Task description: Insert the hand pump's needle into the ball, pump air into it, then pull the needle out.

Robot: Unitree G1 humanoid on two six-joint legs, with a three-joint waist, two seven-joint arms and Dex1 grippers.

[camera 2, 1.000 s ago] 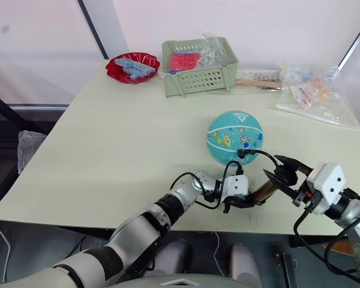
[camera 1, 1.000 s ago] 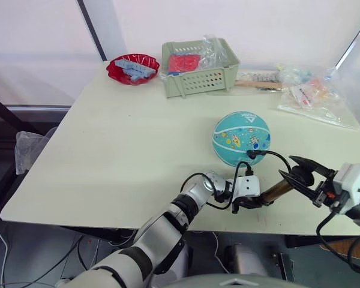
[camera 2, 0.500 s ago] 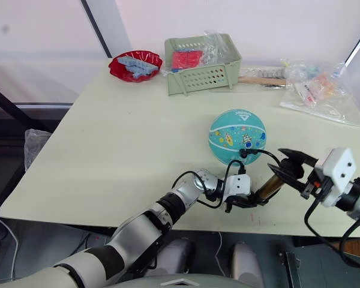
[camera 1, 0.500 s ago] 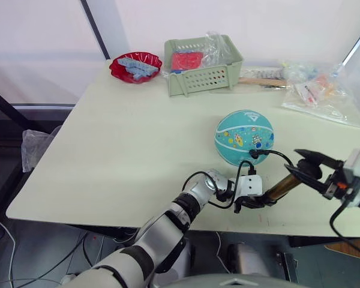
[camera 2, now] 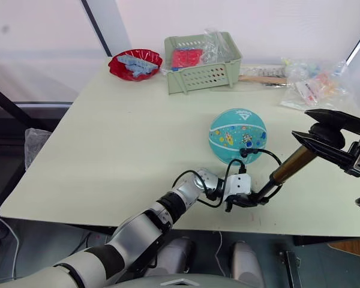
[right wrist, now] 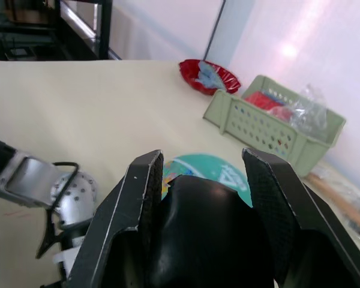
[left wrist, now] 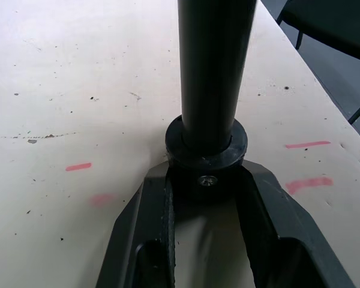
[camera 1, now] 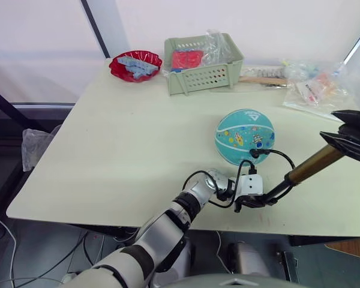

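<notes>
The teal ball [camera 1: 245, 137] rests on the table right of centre. The needle's black fitting [camera 1: 256, 153] sits against the ball's near side; the pin itself is hidden. A thin black hose [camera 1: 282, 161] loops from it down to the hand pump [camera 1: 311, 165]. My left gripper [camera 1: 255, 202] is shut on the pump's black base cap [left wrist: 207, 157], holding it on the table near the front edge. The pump leans up to the right, drawn out, with a thin black rod below the bronze barrel. My right gripper [camera 1: 331, 125] is shut on its black handle [right wrist: 210, 234].
At the back stand a green basket [camera 1: 201, 63] with bagged items and a red bowl [camera 1: 135, 65]. Clear plastic bags [camera 1: 312, 90] and a wooden stick [camera 1: 261, 80] lie at the back right. The table's front edge [camera 1: 168, 223] runs just below the pump's base.
My right gripper has risen up and to the right with the handle, drawing the pump out. The left gripper, the pump's base and the ball have stayed put.
</notes>
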